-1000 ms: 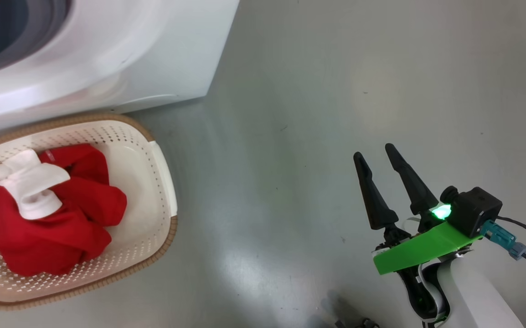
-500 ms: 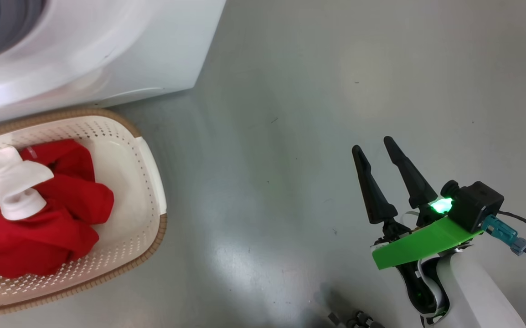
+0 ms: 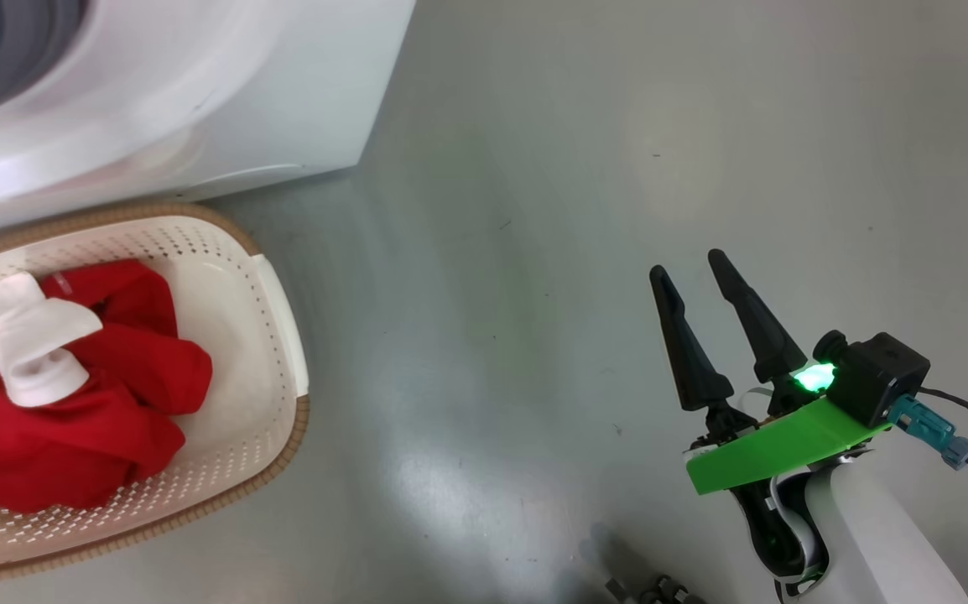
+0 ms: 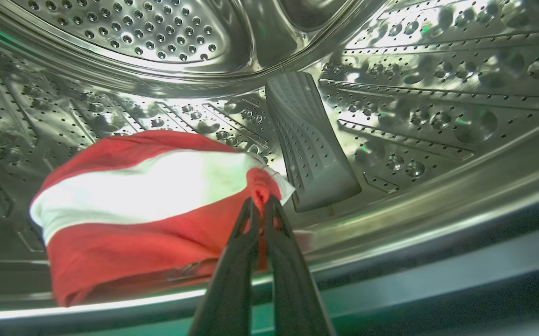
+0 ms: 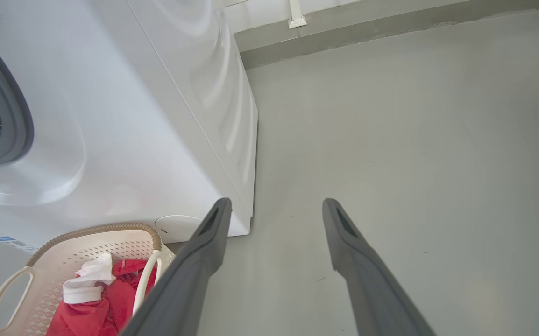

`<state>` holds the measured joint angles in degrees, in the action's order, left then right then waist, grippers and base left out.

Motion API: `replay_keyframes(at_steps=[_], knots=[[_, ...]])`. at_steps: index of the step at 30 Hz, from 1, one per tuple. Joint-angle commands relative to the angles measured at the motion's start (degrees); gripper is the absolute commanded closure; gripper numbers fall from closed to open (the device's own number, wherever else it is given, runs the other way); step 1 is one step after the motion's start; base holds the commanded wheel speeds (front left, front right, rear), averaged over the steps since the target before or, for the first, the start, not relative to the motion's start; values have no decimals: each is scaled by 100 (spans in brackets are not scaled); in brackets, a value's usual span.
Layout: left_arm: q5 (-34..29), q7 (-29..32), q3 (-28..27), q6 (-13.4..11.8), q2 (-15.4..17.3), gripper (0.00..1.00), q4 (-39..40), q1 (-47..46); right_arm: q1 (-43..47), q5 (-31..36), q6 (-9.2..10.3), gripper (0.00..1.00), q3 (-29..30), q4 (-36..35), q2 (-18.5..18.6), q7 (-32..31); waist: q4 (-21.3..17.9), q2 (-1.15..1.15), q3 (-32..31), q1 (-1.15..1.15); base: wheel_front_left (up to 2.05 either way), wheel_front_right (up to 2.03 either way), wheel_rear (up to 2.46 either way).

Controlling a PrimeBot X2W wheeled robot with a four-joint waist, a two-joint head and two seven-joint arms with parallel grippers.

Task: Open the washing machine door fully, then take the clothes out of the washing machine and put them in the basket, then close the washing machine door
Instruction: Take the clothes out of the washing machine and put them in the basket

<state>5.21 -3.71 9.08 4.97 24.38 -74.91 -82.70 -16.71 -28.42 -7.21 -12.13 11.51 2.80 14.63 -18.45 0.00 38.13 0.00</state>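
left hand (image 4: 261,205) pinches red garment (image 4: 134,224) edge inside washing machine drum (image 4: 437,116) | right hand (image 3: 687,267) spread | risk: thin pinch may slip as cloth drags over the lip

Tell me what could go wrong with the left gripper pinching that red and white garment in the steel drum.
1. The left gripper is shut on a small fold of the red garment with a white band; it may slip on pulling.
2. The cloth lies beside the grey ribbed drum paddle and might snag there.
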Motion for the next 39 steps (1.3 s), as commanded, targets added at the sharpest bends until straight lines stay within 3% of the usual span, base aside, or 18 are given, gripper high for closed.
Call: replay_keyframes(at_steps=[1, 13, 22, 39], knots=[[89, -79, -51, -73, 240, 100, 98, -26, 42, -5, -28, 0, -89, -127, 8, 37, 24, 0, -14, 0, 0, 0, 0], [810, -866, -484, 77, -262, 100, 97, 326, 32, 136, -28, 0, 68, -67, 8, 37, 388, 0, -324, 0, 0, 0, 0], [1199, -1117, -704, 194, -535, 100, 304, 868, 142, 232, -28, 0, 199, -24, 8, 37, 579, 0, -694, 0, 0, 0, 0], [1347, -1128, -1194, 244, -900, 100, 2208, 2751, 542, 461, -28, 0, 409, 134, 8, 37, 843, 0, -1602, 0, 0, 0, 0]])
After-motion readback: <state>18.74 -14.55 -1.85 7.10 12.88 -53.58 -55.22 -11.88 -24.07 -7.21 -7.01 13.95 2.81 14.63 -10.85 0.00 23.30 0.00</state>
